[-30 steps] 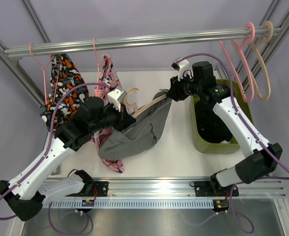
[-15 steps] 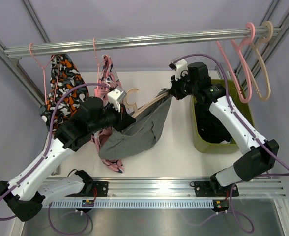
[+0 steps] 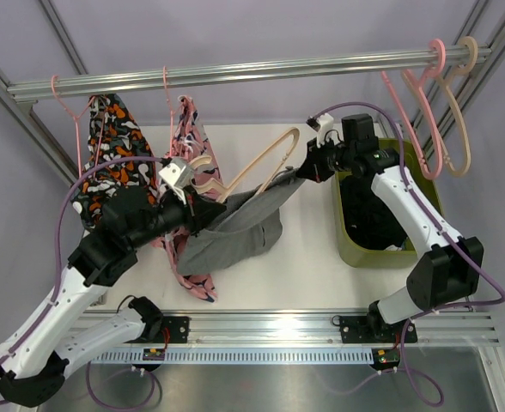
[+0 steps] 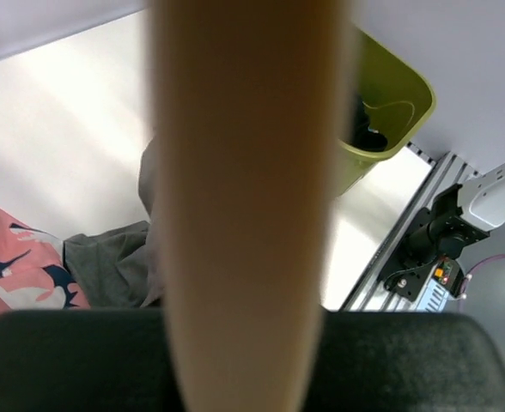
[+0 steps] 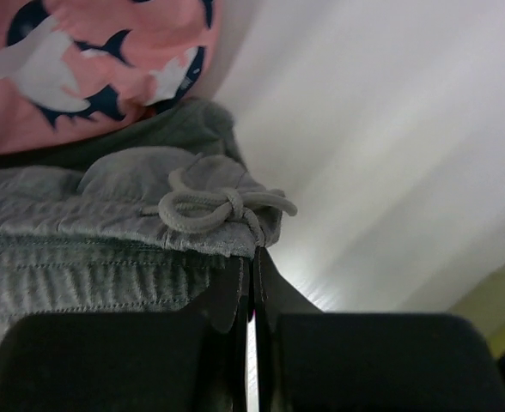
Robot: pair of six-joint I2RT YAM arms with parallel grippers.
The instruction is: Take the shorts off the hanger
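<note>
Desk [image 3: 313,266]: white surface. The lower part of the grey shorts rests on it.
Rail [image 3: 235,70]: aluminium bar across the back. Patterned shorts [image 3: 106,172] are hung on pink hangers at its left end, and empty hangers [image 3: 424,112] at its right end.
Grey shorts [image 3: 235,236]: stretched between the two arms. The waistband is drawn rightward toward the bin and the bulk sags below the hanger. They are judged only partly freed.
Green bin [image 3: 381,256]: at the right of the desk, with a black garment [image 3: 368,215] inside.
Beige hanger [image 3: 265,154]: off the rail and tilted. One arm is raised clear of the cloth; the other is hidden by it.
Left gripper [image 3: 206,206]: clenched on the beige hanger near its hook.
Right gripper [image 3: 308,169]: pinched closed on the waistband edge of the grey shorts.
Drawstring [image 5: 209,206]: knotted, just beside the right gripper's tips.
Step in hand: the waistband is to be slid off the covered hanger arm.
Handling note: the hanger should be held steady and tipped so that arm points along the pull. The cloth should be drawn smoothly, since a thin pinch on soft fabric may slip.
</note>
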